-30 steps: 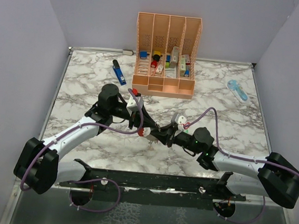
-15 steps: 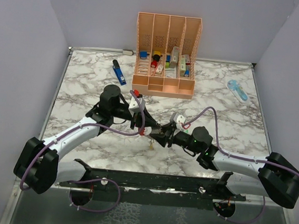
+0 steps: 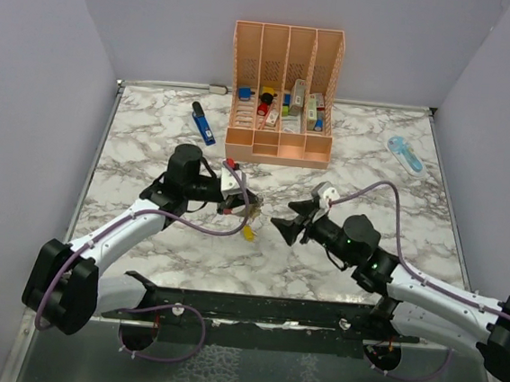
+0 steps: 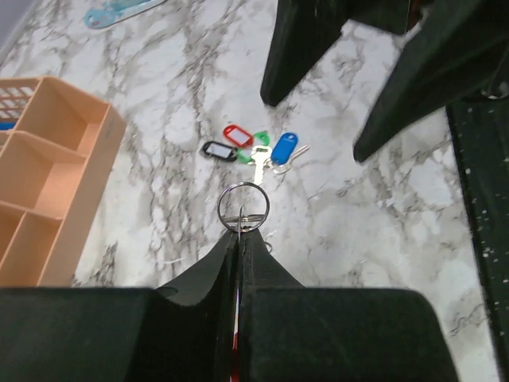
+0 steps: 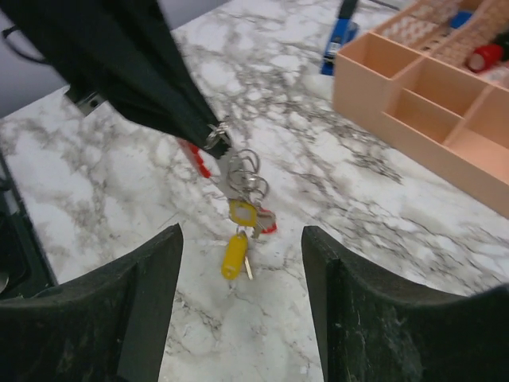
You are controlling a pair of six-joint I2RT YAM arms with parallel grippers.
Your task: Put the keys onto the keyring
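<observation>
Yellow key (image 5: 233, 255) dangles off the keyring (image 4: 243, 208), left pincer (image 4: 240, 232) clamped on it; right pincer (image 5: 238, 232) spread, empty. Likely next: grab one of the loose keys (image 4: 258, 153).

White shell links, black joint housings on left arm (image 3: 129, 227) and right arm (image 3: 434, 301). 1 purple cable (image 3: 385, 184) routed along each, looping loose near bases. Matte black tapered fingers (image 5: 151, 310). Small white blocks at both wrists.

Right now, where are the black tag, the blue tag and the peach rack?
black tag (image 4: 215, 149), left wrist view, its middle.
blue tag (image 4: 283, 148), left wrist view, its middle.
peach rack (image 3: 279, 148), top view, front wall.
</observation>
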